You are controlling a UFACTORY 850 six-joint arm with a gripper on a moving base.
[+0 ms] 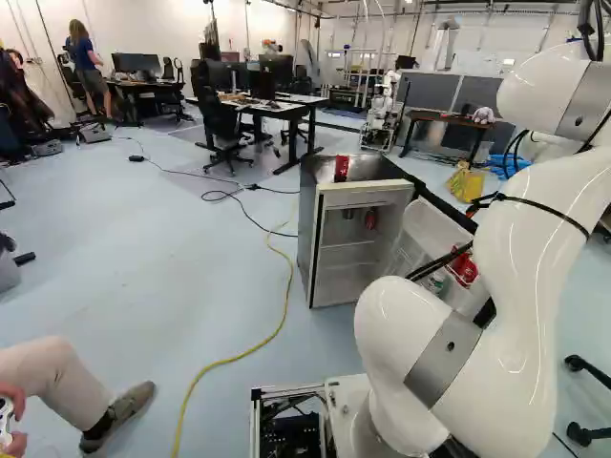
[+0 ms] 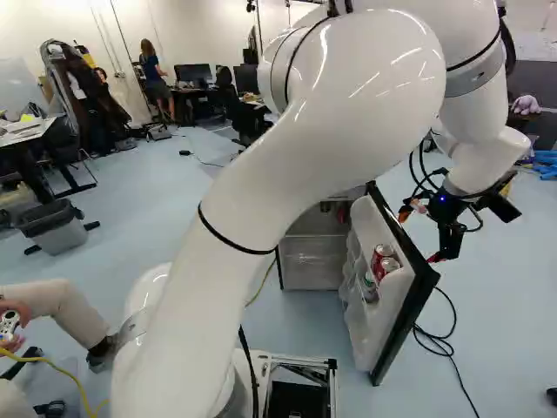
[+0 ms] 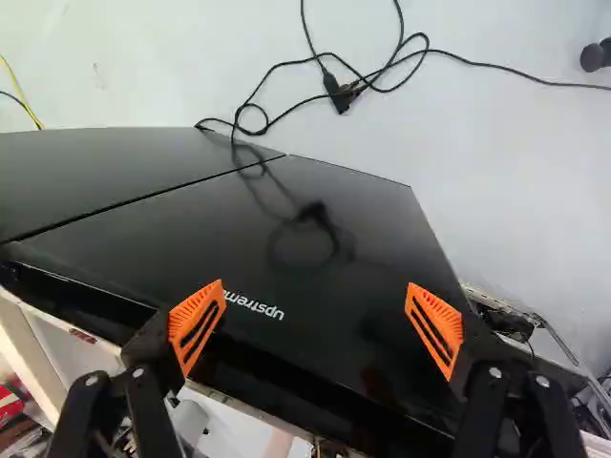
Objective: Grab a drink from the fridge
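To the left of the jaws, past the door, the fridge (image 1: 307,229) is seen standing open. Nearer to them, two red cans (image 2: 383,254) are held in the rack on the door's inner side, long axes roughly upright; a small bottle (image 2: 370,286) is lodged beside them. Between cans and jaws the door (image 3: 363,229) is interposed — its dark outer face is spread ahead of the fingers, its top edge running across beneath them. At the right, on the outer side, the gripper (image 3: 315,303) is carried by the only arm at work. The jaws are parted wide and nothing is grasped; whether the door is touched cannot be told. For a can to be taken, the door's edge would probably have to be crossed leftward — with the rack or edge easily knocked if passed too low.
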